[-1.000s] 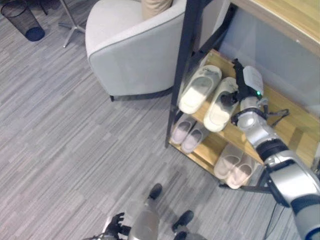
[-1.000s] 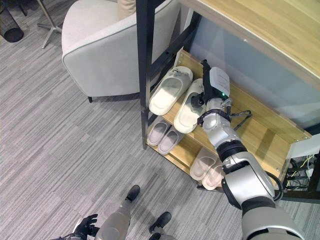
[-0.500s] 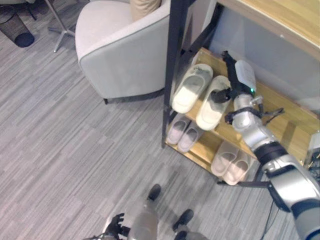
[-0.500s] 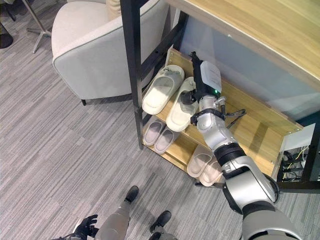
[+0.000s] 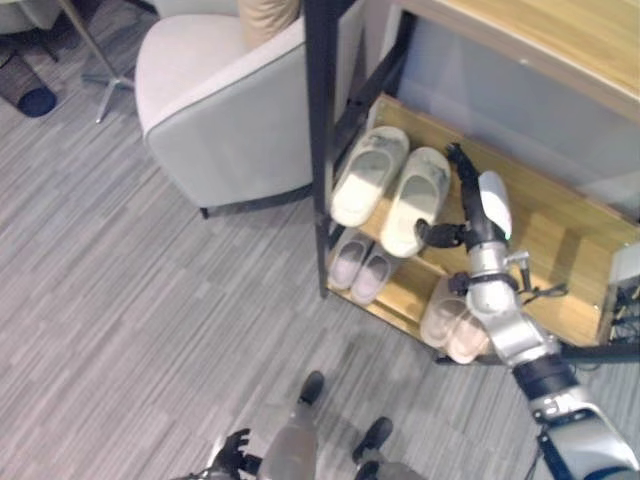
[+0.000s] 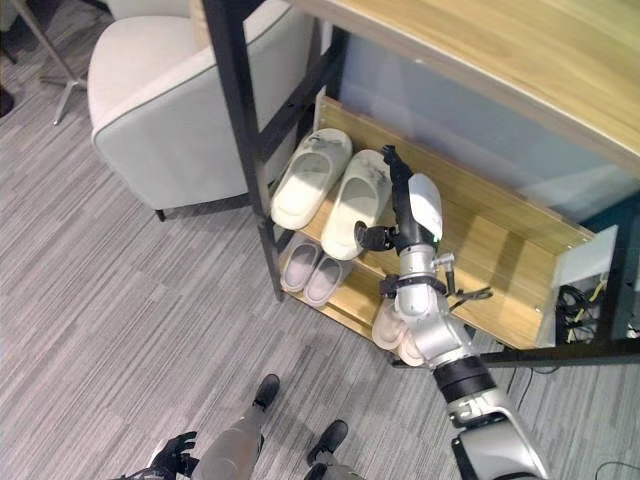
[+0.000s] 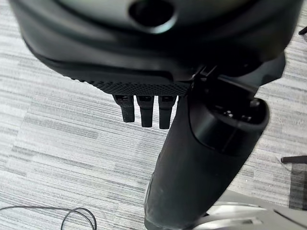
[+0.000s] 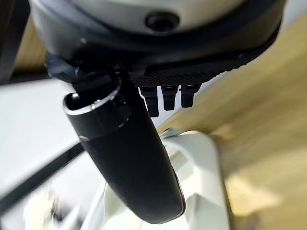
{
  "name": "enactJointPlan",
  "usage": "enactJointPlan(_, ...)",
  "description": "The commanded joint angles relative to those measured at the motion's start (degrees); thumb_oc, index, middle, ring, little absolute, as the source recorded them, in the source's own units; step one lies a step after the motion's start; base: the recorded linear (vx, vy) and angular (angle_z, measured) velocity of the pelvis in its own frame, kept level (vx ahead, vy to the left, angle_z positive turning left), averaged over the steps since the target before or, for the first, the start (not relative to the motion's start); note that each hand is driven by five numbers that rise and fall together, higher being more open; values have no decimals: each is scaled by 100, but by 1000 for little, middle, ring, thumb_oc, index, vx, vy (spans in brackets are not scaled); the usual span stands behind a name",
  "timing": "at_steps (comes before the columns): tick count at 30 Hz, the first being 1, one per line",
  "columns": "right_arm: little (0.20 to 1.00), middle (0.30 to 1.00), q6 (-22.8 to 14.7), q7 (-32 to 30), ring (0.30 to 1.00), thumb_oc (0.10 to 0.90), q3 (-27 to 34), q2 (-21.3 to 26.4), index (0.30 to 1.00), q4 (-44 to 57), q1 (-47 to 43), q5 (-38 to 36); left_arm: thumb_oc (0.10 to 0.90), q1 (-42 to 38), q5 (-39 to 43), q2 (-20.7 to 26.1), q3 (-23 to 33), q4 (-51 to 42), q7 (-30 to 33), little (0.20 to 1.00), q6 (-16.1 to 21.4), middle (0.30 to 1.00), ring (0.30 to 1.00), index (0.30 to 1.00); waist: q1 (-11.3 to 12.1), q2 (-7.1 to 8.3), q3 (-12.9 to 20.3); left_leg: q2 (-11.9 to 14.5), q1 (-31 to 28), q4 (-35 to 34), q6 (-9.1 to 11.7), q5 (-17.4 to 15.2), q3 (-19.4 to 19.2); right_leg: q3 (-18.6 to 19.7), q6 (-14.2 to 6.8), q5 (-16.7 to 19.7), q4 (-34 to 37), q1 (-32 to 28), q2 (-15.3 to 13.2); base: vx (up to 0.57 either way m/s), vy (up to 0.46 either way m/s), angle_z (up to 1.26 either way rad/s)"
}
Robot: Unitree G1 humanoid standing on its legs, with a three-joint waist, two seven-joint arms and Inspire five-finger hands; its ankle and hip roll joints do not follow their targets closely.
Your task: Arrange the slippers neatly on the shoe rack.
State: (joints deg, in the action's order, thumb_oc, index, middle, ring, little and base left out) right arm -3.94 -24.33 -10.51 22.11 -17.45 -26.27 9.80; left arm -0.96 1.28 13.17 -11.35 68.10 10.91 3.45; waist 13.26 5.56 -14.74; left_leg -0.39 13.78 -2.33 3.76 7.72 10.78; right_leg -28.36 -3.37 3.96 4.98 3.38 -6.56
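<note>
My right robot hand [image 5: 470,205], fingers straight, thumb touching the right cream rubber slipper [image 5: 411,198] on the wooden shoe rack [image 5: 545,240].

The shoe rack [image 5: 560,250] has pale honey-coloured wooden shelves with a straight grain and a black metal frame [image 5: 318,140]. On its upper shelf lie two cream slippers [image 5: 392,190] with pale cream insoles. On the lower shelf sits a dusty lilac-pink pair [image 5: 358,265], and beside it a pale pink-beige pair [image 5: 452,322]. The right hand [image 5: 462,205] is black, with a white cover on its back and a silver-grey wrist. The left hand [image 7: 158,57] is black as well. The armchair [image 5: 215,120] is light grey with a darker piping line along its edge. The floor [image 5: 130,320] is grey, patterned in fine streaked planks of lighter and darker grey.
</note>
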Motion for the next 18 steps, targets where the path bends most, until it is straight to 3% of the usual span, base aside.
enactJointPlan(1, 900, 900, -824, -71, 900, 800, 348, -123, 900, 738, 146, -1157, 800, 60, -212, -241, -133, 318, -14, 900, 20, 900, 900, 900, -149, -62, 551, 258, -278, -267, 213, -370, -365, 242, -565, -53, -157, 115, -421, 3, 32, -11)
enactJointPlan(14, 900, 900, -1193, 678, 900, 800, 153, -872, 900, 1026, 1011, -2968, 800, 101, -241, -258, -124, 278, 32, 900, 9, 900, 900, 900, -268, -69, 565, 220, -378, -267, 189, -433, -468, 318, -571, -25, -146, 78, -444, 4, 12, -3)
enactJointPlan(18, 900, 900, -1197, 749, 900, 800, -15, -991, 900, 971, 1020, -3168, 800, 77, -214, -275, -152, 267, 61, 900, 1, 900, 900, 900, -274, -77, 548, 216, -382, -267, 188, -440, -475, 313, -574, -28, -165, 83, -456, 0, 0, 0)
